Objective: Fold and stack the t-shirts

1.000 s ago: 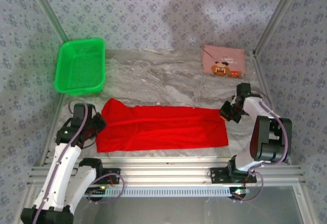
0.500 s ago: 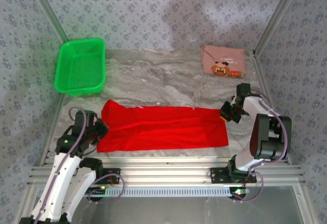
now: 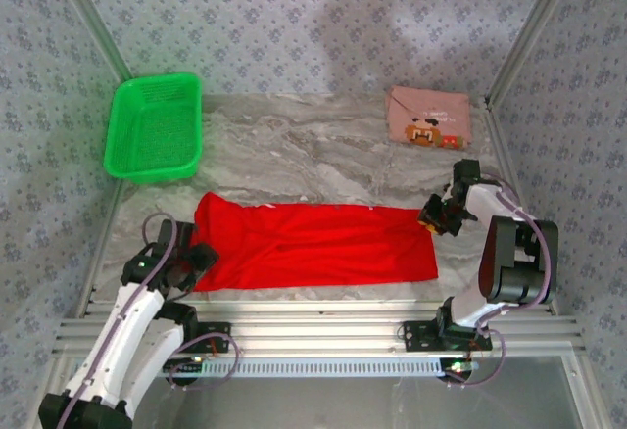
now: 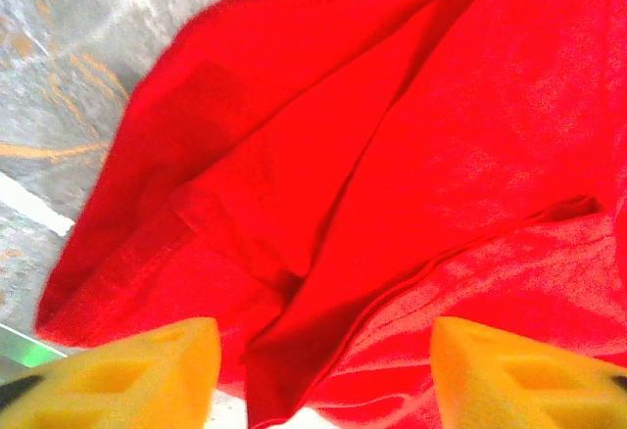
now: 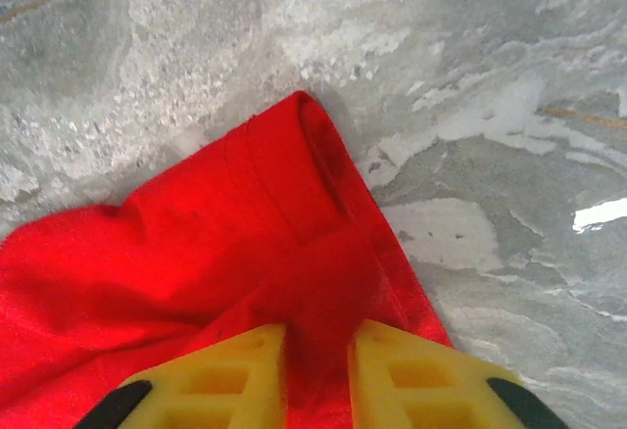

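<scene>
Item, near edge of the tabletop (image 3: 313, 160): red t-shirt (image 3: 313, 245), lying as a long flat band between the two arms. Soft, light, limp cloth, judged likely to sag and drag if lifted at one point. It is best taken at the end corners or hems, both ends together. Left pincer (image 4: 318, 336): over the shirt's left end, jaws standing wide, cloth below them, nothing gripped. Right pincer (image 5: 318, 341): at the right end, jaws narrowly apart with the hem corner between them; whether they grip it cannot be told. The wrist views give creases, overlapping layers and a doubled hem, which the top view flattens to plain red. The top view supplies the overall layout. Far right: pink t-shirt (image 3: 428, 116), folded, print upward, well apart from the red one. Far left: green basket (image 3: 155, 125).
</scene>
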Action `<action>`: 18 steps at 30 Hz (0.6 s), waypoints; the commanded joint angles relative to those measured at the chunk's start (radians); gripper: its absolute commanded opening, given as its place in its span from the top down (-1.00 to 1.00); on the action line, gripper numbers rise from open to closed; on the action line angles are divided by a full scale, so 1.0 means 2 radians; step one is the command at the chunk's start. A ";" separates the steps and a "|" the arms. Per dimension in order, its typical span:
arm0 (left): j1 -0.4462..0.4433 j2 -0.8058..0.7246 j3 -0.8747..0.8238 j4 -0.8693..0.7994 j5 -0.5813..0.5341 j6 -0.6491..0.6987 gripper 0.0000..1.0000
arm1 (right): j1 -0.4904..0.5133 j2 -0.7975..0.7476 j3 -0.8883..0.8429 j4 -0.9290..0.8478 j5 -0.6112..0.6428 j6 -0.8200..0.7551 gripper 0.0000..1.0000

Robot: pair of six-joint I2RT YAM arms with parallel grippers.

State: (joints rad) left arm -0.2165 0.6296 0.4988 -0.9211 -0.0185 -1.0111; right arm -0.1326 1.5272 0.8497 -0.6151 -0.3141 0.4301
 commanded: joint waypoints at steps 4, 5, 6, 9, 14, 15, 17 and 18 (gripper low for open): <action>-0.001 0.057 0.119 -0.008 -0.035 0.046 -0.42 | -0.002 -0.083 0.005 -0.024 -0.003 0.010 -0.14; -0.001 0.081 0.135 0.000 -0.027 0.058 -0.42 | -0.001 -0.103 0.004 -0.025 -0.004 0.011 -0.28; 0.000 0.102 0.146 0.009 -0.019 0.071 -0.43 | 0.000 -0.125 0.002 -0.025 -0.006 0.012 -0.39; 0.001 0.160 0.179 0.048 0.032 0.110 -0.43 | 0.011 -0.181 -0.006 -0.010 -0.034 0.025 -0.67; 0.000 0.263 0.217 0.051 0.124 0.182 -0.40 | 0.075 -0.202 -0.018 0.000 -0.081 0.024 -0.77; -0.001 0.277 0.217 0.055 0.144 0.199 -0.39 | 0.088 -0.202 -0.022 0.000 -0.081 0.021 -0.78; -0.003 0.307 0.215 0.058 0.175 0.224 -0.35 | 0.114 -0.204 -0.030 0.002 -0.084 0.014 -0.81; -0.006 0.319 0.216 0.054 0.176 0.237 -0.33 | 0.123 -0.206 -0.033 0.004 -0.085 0.014 -0.82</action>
State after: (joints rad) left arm -0.2176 1.2251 0.9073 -0.8036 0.2127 -0.6666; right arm 0.0727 1.1191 0.8070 -0.6003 -0.4412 0.4702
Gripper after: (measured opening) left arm 0.670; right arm 0.908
